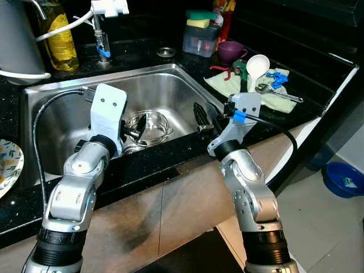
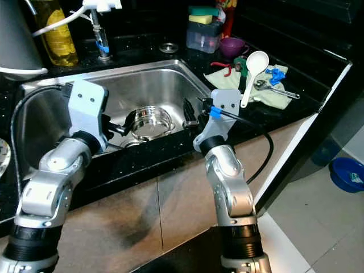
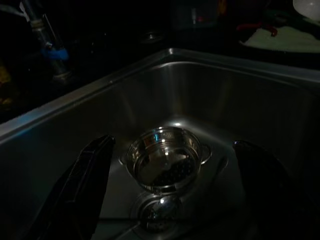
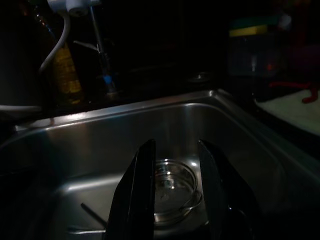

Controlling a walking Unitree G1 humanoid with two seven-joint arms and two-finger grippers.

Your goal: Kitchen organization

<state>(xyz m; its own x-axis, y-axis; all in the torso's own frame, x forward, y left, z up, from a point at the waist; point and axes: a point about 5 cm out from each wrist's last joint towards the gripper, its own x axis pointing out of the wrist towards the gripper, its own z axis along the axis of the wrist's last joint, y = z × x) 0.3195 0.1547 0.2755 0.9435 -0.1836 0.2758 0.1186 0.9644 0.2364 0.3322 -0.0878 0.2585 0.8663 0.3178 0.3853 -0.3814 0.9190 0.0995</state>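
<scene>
Colander [image 1: 149, 127] sits on the sink [image 1: 170, 85] floor, near the drain [image 3: 159, 214] and roughly at the middle of the basin. We see it as a small steel bowl with side handles and a perforated bottom, upright and empty.

We have the left gripper [image 1: 129, 138] above the basin at the near edge, just left of the colander. Its fingers [image 3: 90, 180] are spread wide, one on each side of the colander, and hold nothing.

We have the right gripper [image 1: 202, 116] at the near right of the sink, its fingers [image 4: 141, 190] parted by a narrow gap and also empty, aimed toward the colander.

On the counter far right lie a cloth [image 1: 273, 99], a white ladle [image 1: 257, 67] and a wrench [image 1: 278, 92]. A yellow bottle [image 1: 60, 40] stands far left, beside the tap [image 1: 102, 42].
</scene>
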